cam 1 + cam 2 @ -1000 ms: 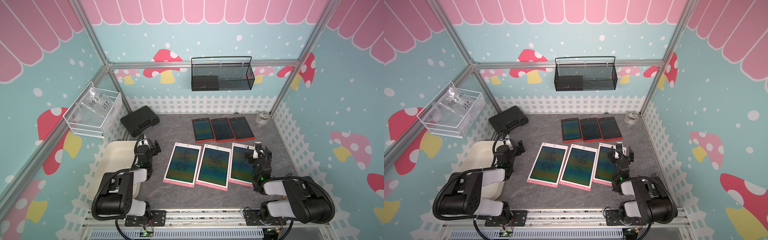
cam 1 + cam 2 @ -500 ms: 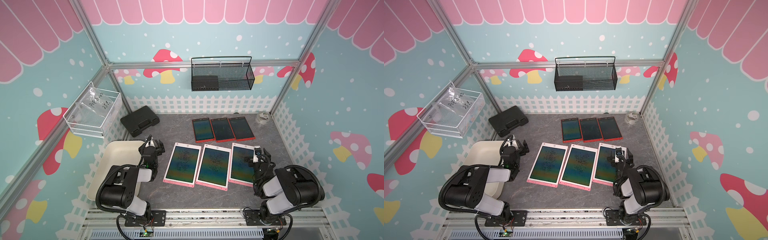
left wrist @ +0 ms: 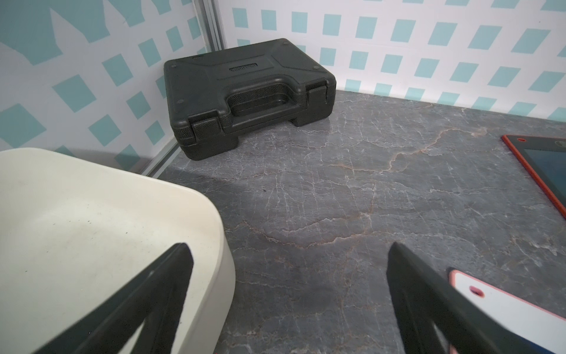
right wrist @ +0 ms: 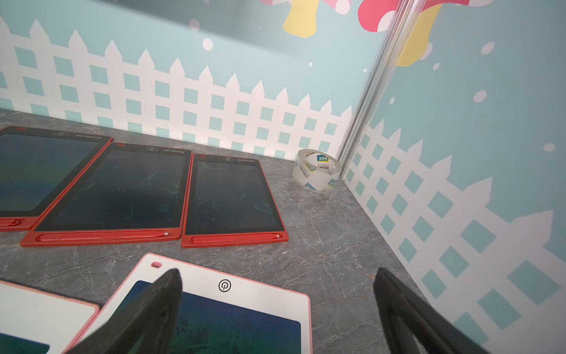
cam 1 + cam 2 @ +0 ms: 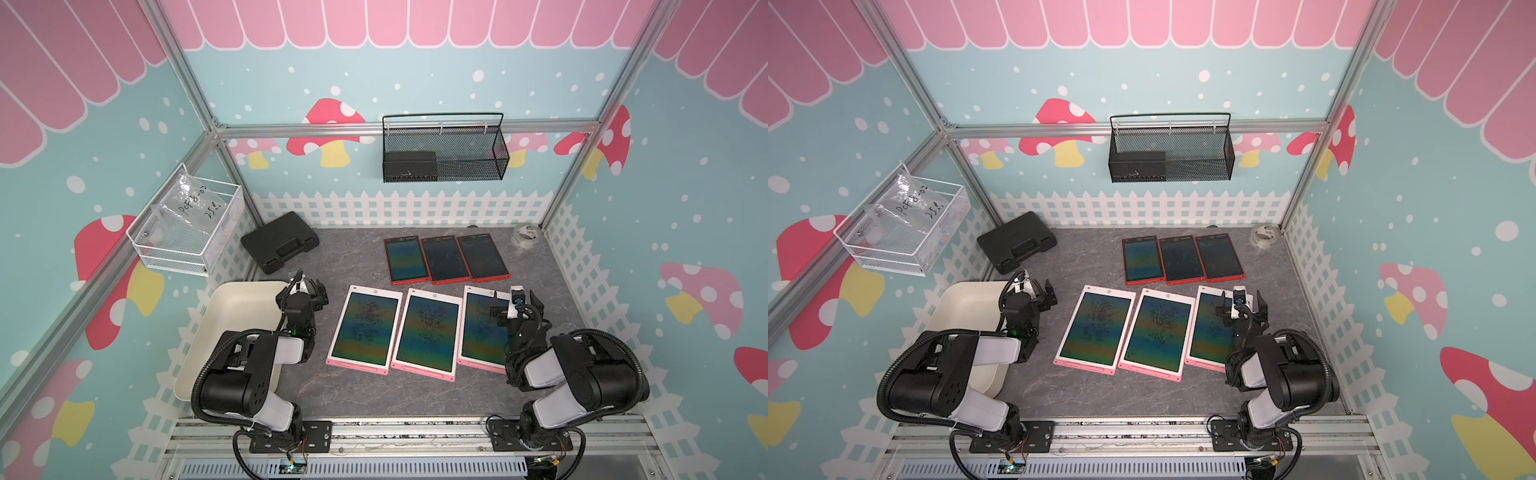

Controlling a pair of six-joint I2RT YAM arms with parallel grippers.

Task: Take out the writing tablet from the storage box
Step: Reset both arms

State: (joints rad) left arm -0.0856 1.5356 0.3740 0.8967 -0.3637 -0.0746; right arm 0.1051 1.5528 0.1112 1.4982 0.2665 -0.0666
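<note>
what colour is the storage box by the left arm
Plain cream-white, with no pattern. The storage box shows best in the left wrist view.

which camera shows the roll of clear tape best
The right wrist view: the tape roll sits close and unobstructed beside the corner post, printed label visible. Both top views show it only as a small ring in the far corner. The left wrist view misses it.

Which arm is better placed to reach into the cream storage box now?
Left. The open left gripper hangs at the rim of the storage box, while the open right gripper sits on the far side, over the rightmost pink tablet. The box's visible floor shows no tablet.
</note>
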